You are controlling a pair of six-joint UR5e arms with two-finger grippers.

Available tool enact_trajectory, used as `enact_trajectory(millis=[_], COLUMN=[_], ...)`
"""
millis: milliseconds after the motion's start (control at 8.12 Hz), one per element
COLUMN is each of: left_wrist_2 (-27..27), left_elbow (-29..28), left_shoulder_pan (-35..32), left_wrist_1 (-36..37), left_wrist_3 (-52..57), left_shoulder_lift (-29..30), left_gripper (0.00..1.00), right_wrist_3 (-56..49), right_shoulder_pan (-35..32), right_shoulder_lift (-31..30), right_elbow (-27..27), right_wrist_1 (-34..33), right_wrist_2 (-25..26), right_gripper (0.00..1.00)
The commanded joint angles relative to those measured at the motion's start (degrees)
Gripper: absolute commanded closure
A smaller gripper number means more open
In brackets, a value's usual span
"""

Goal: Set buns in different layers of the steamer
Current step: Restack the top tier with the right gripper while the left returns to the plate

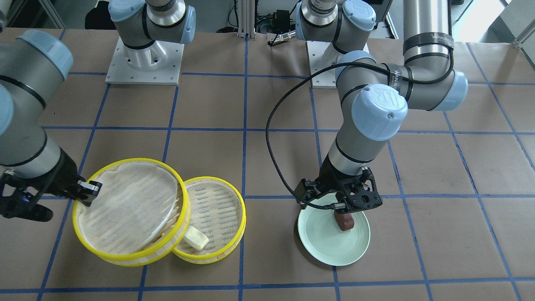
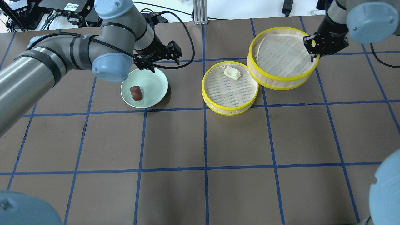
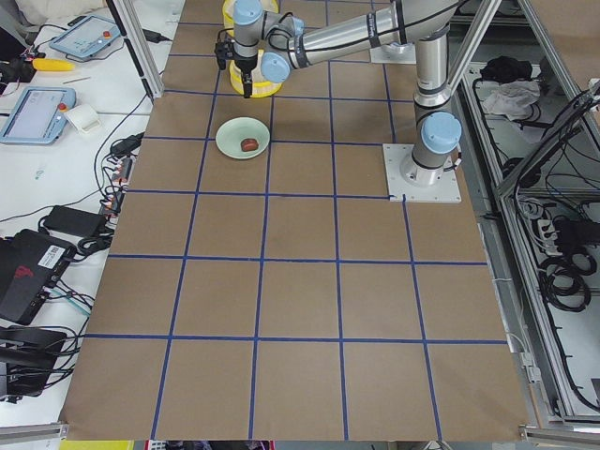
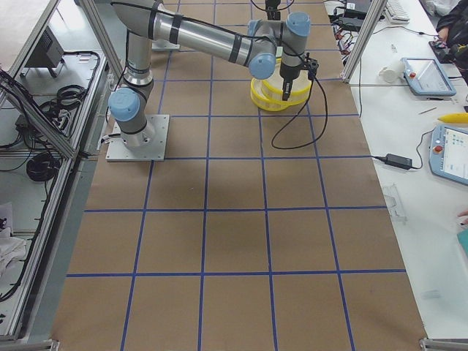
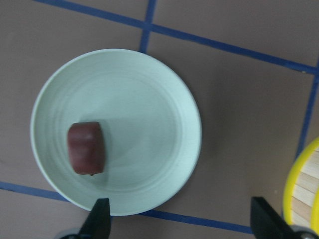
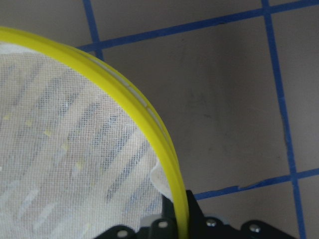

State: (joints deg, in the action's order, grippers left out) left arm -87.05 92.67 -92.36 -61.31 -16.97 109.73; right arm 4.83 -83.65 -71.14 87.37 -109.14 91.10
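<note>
The dark reddish-brown bun [image 2: 136,92] lies on the pale green plate [image 2: 153,87], also seen in the left wrist view [image 5: 86,148]. My left gripper [image 5: 182,219] is open and empty and hovers over the plate's edge [image 1: 349,205]. The cream-white bun [image 2: 232,72] lies in the lower steamer tier [image 2: 229,93] on the table. My right gripper [image 2: 314,51] is shut on the yellow rim of the other steamer tier [image 2: 281,53]. It holds that tier tilted, overlapping the lower tier's edge [image 1: 129,209]. The held tier's cloth liner [image 6: 75,149] is bare.
The table is covered in brown paper with a blue tape grid [image 2: 204,140]. Both arm bases [image 1: 144,62] stand at the robot's side of the table. A black cable [image 1: 271,146] loops off the left arm beside the plate.
</note>
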Motion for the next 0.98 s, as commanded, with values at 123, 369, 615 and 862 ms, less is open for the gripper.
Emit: enact_trajectory(millis=[123, 369, 615, 862], left_wrist_2=[-4.45, -5.84, -5.85, -5.94], left_elbow=[0.24, 0.24, 0.24, 0.24], left_shoulder_pan=[3.67, 3.85, 3.85, 4.11], left_wrist_1=[-4.34, -3.82, -3.12, -1.36], left_wrist_3=[0.97, 2.91, 2.91, 3.26], left_shoulder_lift=[2.22, 6.17, 8.29, 9.97], left_gripper=[0.00, 0.00, 0.00, 0.00], right_wrist_3=[12.65, 11.87, 11.61, 11.17], right_shoulder_pan=[-9.76, -9.77, -9.69, -9.69], right_shoulder_lift=[5.12, 5.49, 5.05, 4.87], right_elbow=[0.52, 2.19, 3.50, 4.30], right_wrist_1=[-6.95, -7.49, -7.05, -6.79], right_wrist_2=[-0.74, -0.57, -0.31, -0.13], right_gripper=[1.00, 1.00, 1.00, 1.00])
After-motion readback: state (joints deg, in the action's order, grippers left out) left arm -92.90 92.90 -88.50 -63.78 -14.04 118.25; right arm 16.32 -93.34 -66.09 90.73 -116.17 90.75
